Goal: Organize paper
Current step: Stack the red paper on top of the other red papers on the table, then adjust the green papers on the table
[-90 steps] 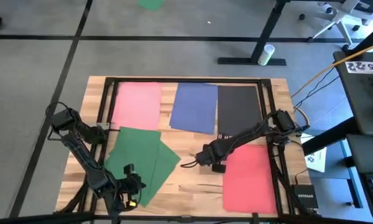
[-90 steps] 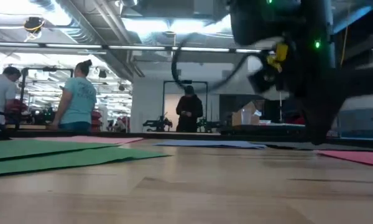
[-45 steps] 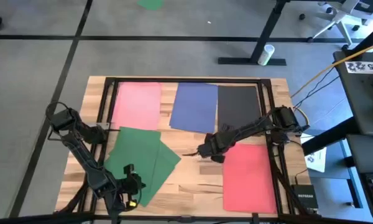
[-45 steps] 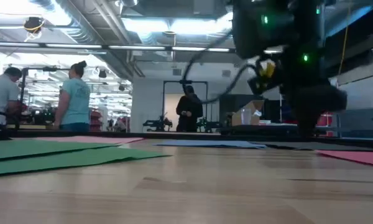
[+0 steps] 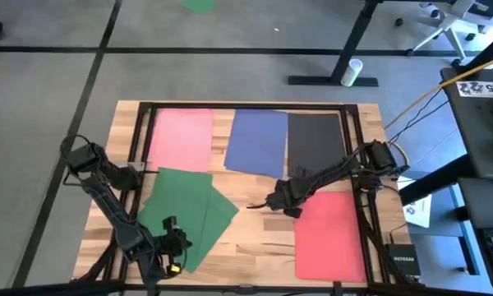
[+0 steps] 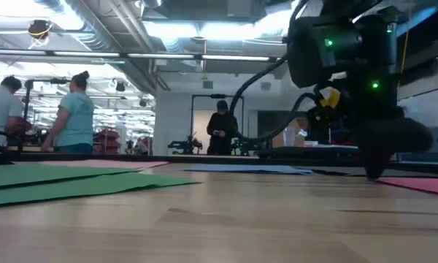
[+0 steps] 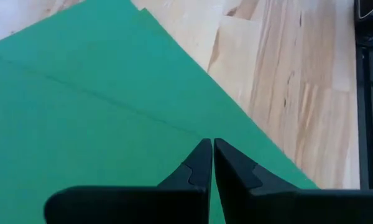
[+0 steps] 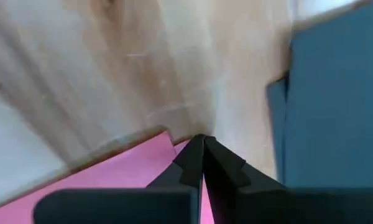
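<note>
Right hand (image 5: pixel 273 202) sits low over the middle of the counter (image 5: pixel 255 234), at the near top corner of the red sheet (image 5: pixel 330 234), its two fingers (image 8: pixel 202 163) pressed together with nothing between them. In the right wrist view the closed fingertips meet just at the corner of that sheet, with bare wood beyond and the edge of the blue sheet (image 8: pixel 336 99) off to one side. Whether the tips actually touch the paper cannot be told.

Left hand (image 5: pixel 174 238) rests at the front left of the counter over the green sheets (image 5: pixel 185 210), its fingers (image 7: pixel 202 168) likewise closed together and gripping nothing; the left wrist view shows green paper filling the space under them, two sheets overlapping at an angle.

Along the far side of the counter lie three sheets side by side: the pink sheet (image 5: pixel 181 138) on the left, the blue sheet (image 5: pixel 257 141) in the middle, and the black sheet (image 5: pixel 314 145) touching or slightly overlapping the blue one's edge. The red sheet lies alone at the front right. No tray, bin or other container holds any of the paper; every sheet lies flat on the wood.

In the low view, people (image 6: pixel 73 113) stand in the room behind the counter.
</note>
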You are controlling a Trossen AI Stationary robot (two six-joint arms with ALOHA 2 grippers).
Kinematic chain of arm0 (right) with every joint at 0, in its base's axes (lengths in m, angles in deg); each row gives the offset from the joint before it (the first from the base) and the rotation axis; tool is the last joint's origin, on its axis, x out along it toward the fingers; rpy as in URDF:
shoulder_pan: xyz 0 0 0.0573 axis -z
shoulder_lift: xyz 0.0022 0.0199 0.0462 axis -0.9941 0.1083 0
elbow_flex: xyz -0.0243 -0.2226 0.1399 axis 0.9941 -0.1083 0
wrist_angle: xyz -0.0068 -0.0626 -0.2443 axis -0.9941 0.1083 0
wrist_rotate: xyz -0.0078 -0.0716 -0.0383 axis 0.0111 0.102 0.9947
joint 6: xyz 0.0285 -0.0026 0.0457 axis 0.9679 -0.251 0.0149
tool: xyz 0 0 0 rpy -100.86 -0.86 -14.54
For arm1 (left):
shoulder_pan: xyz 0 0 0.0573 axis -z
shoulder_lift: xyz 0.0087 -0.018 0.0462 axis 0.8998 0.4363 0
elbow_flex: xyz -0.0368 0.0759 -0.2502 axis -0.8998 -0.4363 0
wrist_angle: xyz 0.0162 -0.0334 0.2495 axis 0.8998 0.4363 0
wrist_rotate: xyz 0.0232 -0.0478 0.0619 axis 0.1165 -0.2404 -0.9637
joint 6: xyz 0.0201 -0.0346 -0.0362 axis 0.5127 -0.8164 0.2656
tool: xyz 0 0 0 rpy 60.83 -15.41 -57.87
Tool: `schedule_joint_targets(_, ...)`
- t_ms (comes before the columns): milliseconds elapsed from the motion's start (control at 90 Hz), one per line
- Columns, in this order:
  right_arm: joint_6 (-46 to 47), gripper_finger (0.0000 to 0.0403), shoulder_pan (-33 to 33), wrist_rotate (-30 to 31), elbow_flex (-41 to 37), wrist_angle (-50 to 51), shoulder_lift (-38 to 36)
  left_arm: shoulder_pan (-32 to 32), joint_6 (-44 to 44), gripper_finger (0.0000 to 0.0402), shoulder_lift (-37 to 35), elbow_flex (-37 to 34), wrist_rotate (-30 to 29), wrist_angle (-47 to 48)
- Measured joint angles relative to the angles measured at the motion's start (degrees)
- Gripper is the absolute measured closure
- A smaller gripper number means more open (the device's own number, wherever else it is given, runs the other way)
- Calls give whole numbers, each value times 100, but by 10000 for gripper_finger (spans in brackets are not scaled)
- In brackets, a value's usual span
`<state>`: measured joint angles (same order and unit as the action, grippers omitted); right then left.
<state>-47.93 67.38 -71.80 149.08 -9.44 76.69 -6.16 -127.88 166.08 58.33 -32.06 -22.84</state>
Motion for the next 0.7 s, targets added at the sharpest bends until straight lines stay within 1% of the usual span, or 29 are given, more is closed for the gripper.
schedule_joint_targets(133,23,403,-7,-138,35,2,1,0,-17,402,0,0,1,-3)
schedule_joint_targets(289,48,403,-10,-122,103,93,14,0,15,402,0,2,-1,7)
schedule_joint_targets(433,18,403,-26,-52,431,242,29,0,59,402,0,2,1,93)
schedule_joint_targets(533,-25,403,-26,31,772,266,29,-4,-295,402,-1,2,10,401)
schedule_joint_targets(611,-119,403,-59,76,1063,20,27,0,-581,402,-2,2,245,587)
schedule_joint_targets(700,-272,403,-64,131,1389,-439,27,13,-695,402,0,2,685,646)
